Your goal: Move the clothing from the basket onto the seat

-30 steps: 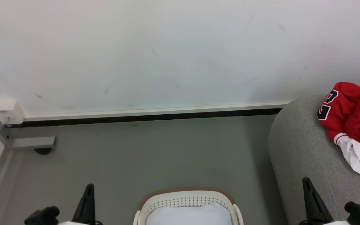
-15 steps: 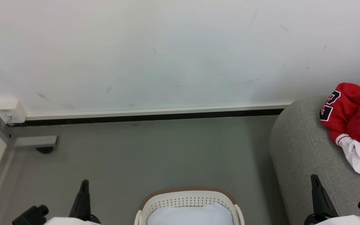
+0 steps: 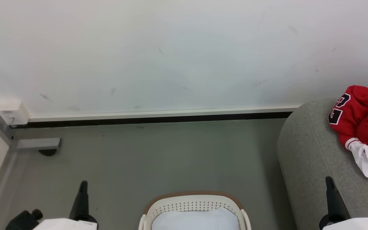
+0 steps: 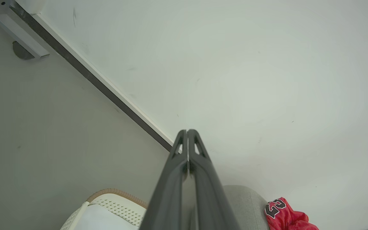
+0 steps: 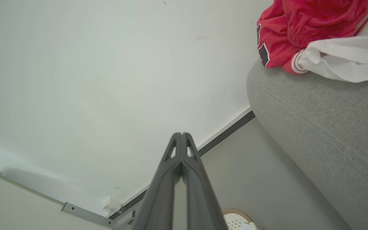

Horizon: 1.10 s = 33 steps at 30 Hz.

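The red clothing (image 3: 364, 121) with its white part lies bunched on the grey seat (image 3: 308, 159) at the right edge; it also appears as the clothing (image 5: 302, 28) on the seat (image 5: 324, 127) and as the clothing (image 4: 286, 217). The white basket (image 3: 193, 203) with tan rim stands on the floor at bottom centre, a pale cloth (image 3: 196, 220) inside. My left gripper (image 3: 82, 187) is shut and empty, left of the basket. My right gripper (image 3: 330, 182) is shut and empty before the seat's front. The wrist views show the left gripper (image 4: 187, 131) and right gripper (image 5: 181, 134) with fingers pressed together.
A white wall (image 3: 171, 54) with a dark skirting strip runs behind the grey floor (image 3: 158, 156). A white box (image 3: 11, 111) and metal bracket (image 3: 37, 143) sit in the left corner.
The scene has slid slightly right and down as the camera moved. Both grippers have drawn slightly outward. The clothing stays on the seat.
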Motion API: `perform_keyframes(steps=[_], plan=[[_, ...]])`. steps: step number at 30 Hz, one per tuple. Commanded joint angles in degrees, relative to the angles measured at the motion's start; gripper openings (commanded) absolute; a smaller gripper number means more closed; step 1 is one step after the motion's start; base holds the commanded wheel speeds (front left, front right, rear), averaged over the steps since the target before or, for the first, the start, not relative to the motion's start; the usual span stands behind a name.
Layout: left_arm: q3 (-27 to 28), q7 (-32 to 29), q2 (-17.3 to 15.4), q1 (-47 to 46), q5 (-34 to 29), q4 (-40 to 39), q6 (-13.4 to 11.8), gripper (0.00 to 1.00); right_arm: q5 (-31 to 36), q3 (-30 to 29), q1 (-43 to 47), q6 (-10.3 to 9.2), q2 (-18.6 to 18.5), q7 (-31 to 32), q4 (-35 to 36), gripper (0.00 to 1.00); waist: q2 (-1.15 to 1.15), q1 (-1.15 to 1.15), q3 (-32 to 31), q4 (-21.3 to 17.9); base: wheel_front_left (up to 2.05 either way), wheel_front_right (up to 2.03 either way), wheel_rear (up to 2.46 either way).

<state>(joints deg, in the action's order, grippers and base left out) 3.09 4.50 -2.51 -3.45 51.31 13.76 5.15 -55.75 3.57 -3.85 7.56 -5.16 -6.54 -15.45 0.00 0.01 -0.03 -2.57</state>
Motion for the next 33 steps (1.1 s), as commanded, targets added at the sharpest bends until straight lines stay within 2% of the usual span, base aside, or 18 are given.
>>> perform_keyframes(steps=[1, 33], plan=[[0.31, -0.41, -0.38, -1.22, 1.45, -1.03, -0.18, 0.0, -1.63, -0.32, -1.61, -0.05, -0.52, 0.25, 0.8, 0.0, 0.0, 0.0, 0.0, 0.03, 0.0, 0.0, 0.0], [1.93, -5.59, -0.48, -2.0, 20.91, -3.04, -1.43, 0.0, -23.0, -0.21, -2.54, -0.08, -3.07, 2.7, 1.31, 0.0, 0.0, -0.01, -0.05, 1.04, 0.0, 0.0, 0.0]])
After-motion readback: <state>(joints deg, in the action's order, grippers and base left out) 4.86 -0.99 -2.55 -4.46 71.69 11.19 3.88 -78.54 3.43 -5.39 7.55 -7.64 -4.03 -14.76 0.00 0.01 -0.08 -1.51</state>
